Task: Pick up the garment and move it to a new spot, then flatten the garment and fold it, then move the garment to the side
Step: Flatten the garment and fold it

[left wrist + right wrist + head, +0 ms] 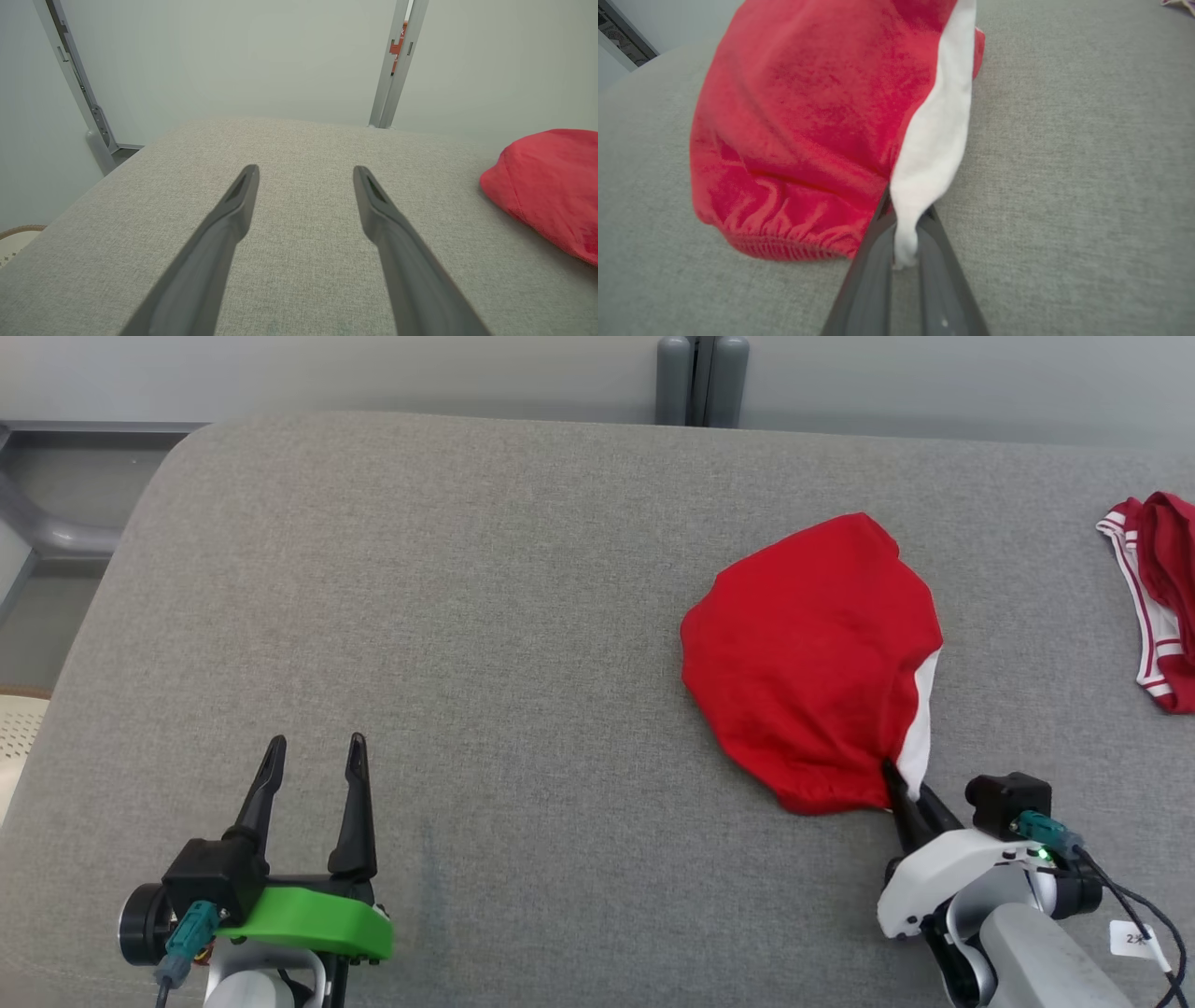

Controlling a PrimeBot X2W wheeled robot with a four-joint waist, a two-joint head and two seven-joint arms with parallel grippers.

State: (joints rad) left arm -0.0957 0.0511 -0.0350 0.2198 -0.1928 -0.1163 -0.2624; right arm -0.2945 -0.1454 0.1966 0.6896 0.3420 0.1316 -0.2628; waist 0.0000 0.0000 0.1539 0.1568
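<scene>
Right fingers [871, 270] are clamped on the white edge of the red garment [812, 653], lying right of centre on the grey table [467, 616]; left fingers [355, 803] stand apart, empty. Lift slowly: the pinch looks thin and could slip.

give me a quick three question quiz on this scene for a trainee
1. True or false: the right gripper is shut on the red garment.
2. Which part of that garment sits between its fingers? A) white panel B) a black strap C) nothing
3. Fill in: the left gripper is ___ and holds nothing.
Key: 1 true; 2 A; 3 open
</scene>
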